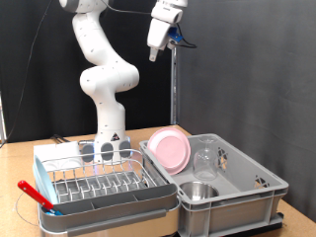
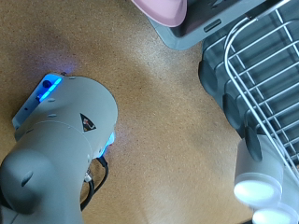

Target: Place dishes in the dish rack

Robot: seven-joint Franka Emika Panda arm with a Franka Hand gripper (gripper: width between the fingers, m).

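high above the wooden desk (image 1: 20, 163) the white end effector (image 1: 156, 51) hangs with nothing in it; how open it is, i cannot tell. round pink plate (image 1: 170, 148), clear drinking glass (image 1: 205, 158) and small steel bowl (image 1: 198, 191) wait in the plain grey crate (image 1: 259, 194), and the pale grey-blue dish rack (image 1: 99, 181) holds a light blue plate.

Robot base (image 2: 61, 149) on wooden table (image 2: 159, 103), dish rack (image 2: 266, 84) beside, pink plate (image 2: 163, 9) edge.

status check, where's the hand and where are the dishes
Hand high above the table, holding nothing. Pink plate, glass, steel bowl all in grey crate. Dish rack holds a light blue plate.
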